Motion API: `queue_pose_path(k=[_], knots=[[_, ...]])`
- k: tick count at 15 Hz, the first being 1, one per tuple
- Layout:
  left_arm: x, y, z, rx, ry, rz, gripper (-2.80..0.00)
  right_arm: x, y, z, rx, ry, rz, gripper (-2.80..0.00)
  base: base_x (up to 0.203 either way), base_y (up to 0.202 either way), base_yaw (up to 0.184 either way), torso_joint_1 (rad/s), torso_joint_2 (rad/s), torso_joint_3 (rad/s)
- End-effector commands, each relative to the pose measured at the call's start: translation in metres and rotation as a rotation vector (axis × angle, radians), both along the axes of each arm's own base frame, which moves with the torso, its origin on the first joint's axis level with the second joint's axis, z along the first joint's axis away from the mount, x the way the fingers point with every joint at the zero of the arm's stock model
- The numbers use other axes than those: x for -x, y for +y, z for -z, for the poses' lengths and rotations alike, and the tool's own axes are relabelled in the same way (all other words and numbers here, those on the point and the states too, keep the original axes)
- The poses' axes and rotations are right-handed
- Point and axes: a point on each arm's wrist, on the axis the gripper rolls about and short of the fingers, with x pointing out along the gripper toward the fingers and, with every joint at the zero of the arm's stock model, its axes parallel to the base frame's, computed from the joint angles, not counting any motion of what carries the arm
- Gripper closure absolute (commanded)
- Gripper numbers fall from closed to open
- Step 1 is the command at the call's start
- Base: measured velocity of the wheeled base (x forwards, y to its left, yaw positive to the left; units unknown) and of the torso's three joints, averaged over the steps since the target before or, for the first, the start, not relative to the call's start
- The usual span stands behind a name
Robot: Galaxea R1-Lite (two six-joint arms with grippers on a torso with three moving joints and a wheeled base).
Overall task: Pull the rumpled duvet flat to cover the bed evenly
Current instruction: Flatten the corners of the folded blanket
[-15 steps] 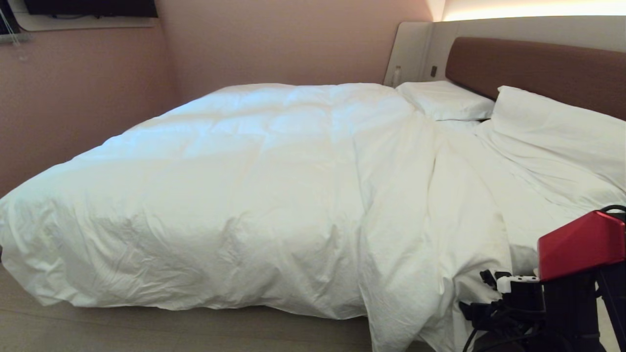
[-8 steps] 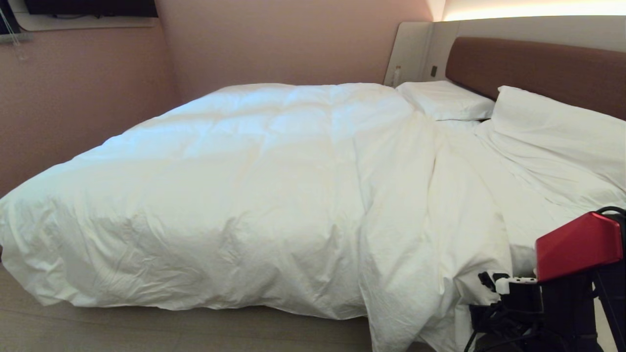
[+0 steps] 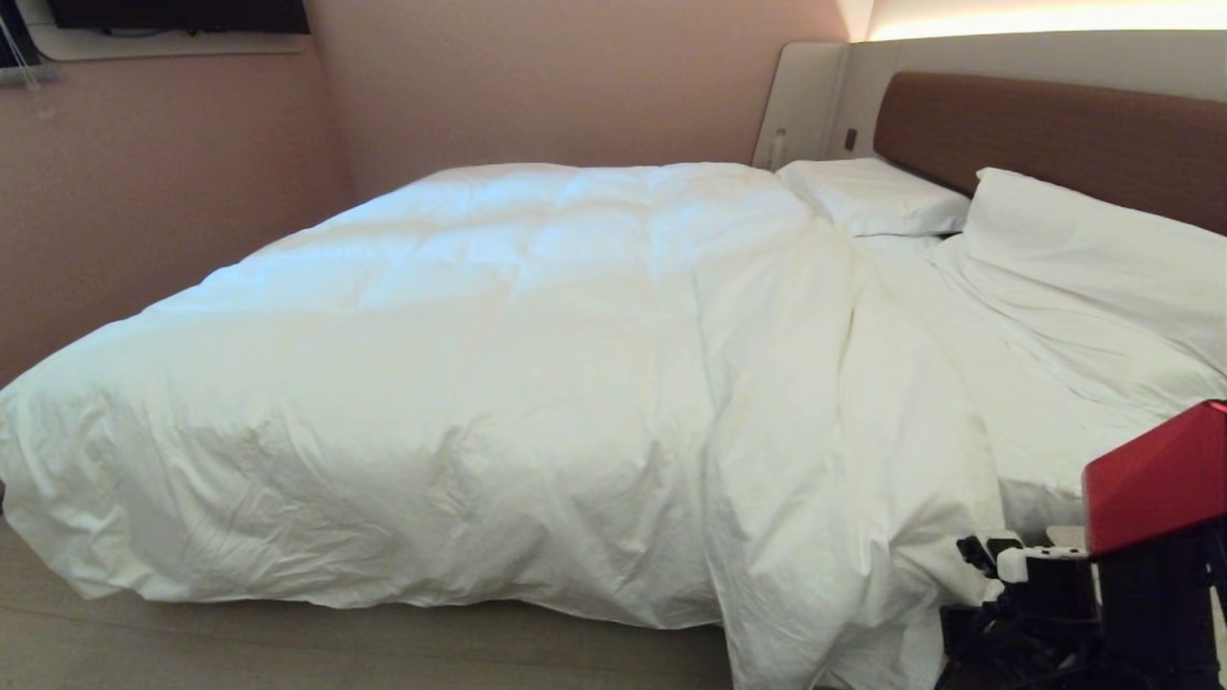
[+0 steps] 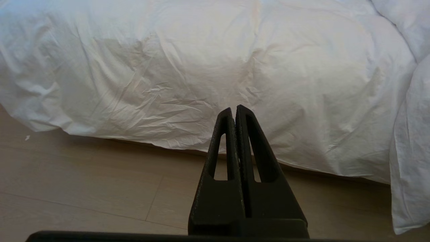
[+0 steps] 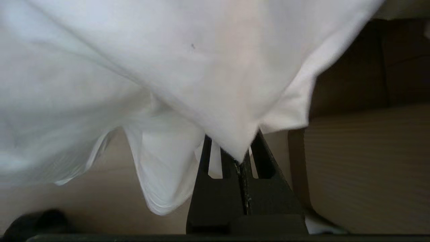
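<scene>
1. Head view: the duvet (image 3: 537, 383) lies over most of the bed (image 3: 1016, 431), puffy and wrinkled, and its near edge hangs over the bed's side down to the pale wood floor (image 3: 288, 647).
2. Toward the headboard (image 3: 1054, 134) the duvet bunches into a thick fold that drapes off the near side, leaving the wrinkled sheet (image 3: 1035, 383) bare beside it.
3. Two white pillows sit at the head end: the far pillow (image 3: 868, 196) lies flat and the near pillow (image 3: 1093, 259) leans against the brown headboard.
4. The right arm, with its red cover (image 3: 1155, 479), stands low at the bed's near side just beside the hanging fold; the fingertips themselves are hidden there by the cloth.
5. Left wrist view: the left gripper (image 4: 235, 111) has its jaws pressed together with nothing between them. It points at the duvet's draped side but stands apart from the cloth, above the floor.
6. Right wrist view: the right gripper (image 5: 242, 158) has its jaws closed on a pointed corner of the duvet, and the white cloth covers the fingertips and spreads out beyond them.
7. More duvet edge hangs in loose folds beside that clamped corner, with the floor and the bed's dark base (image 5: 369, 64) behind.
</scene>
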Motion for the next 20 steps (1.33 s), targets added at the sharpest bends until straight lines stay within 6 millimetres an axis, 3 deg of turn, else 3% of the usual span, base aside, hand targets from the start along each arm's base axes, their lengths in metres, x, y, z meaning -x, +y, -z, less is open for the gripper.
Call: queue_pose_path(k=[1, 6, 9, 13, 16, 20], knots=[[0.000, 0.000, 0.000, 0.000, -0.001, 0.000, 0.00, 0.018, 0.000, -0.023, -0.002, -0.031, -0.003, 0.00, 0.000, 0.000, 0.000, 0.000, 0.00, 0.000], [0.000, 0.000, 0.000, 0.000, -0.001, 0.000, 0.00, 0.041, 0.000, -0.068, -0.025, -0.115, -0.019, 0.00, 0.000, 0.000, 0.000, 0.000, 0.00, 0.000], [0.000, 0.000, 0.000, 0.000, -0.001, 0.000, 0.00, 0.046, 0.000, -0.083, -0.002, -0.159, -0.047, 0.00, 0.000, 0.000, 0.000, 0.000, 0.00, 0.000], [0.000, 0.000, 0.000, 0.000, -0.001, 0.000, 0.00, 0.051, -0.002, -0.078, 0.023, -0.084, -0.056, 0.00, 0.000, 0.000, 0.000, 0.000, 0.00, 0.000], [0.000, 0.000, 0.000, 0.000, -0.001, 0.000, 0.00, 0.054, -0.002, -0.089, 0.033, -0.134, -0.062, 0.00, 0.000, 0.000, 0.000, 0.000, 0.00, 0.000], [0.000, 0.000, 0.000, 0.000, -0.001, 0.000, 0.00, 0.059, -0.002, -0.127, 0.095, -0.309, -0.084, 0.00, 0.000, 0.000, 0.000, 0.000, 0.00, 0.000]])
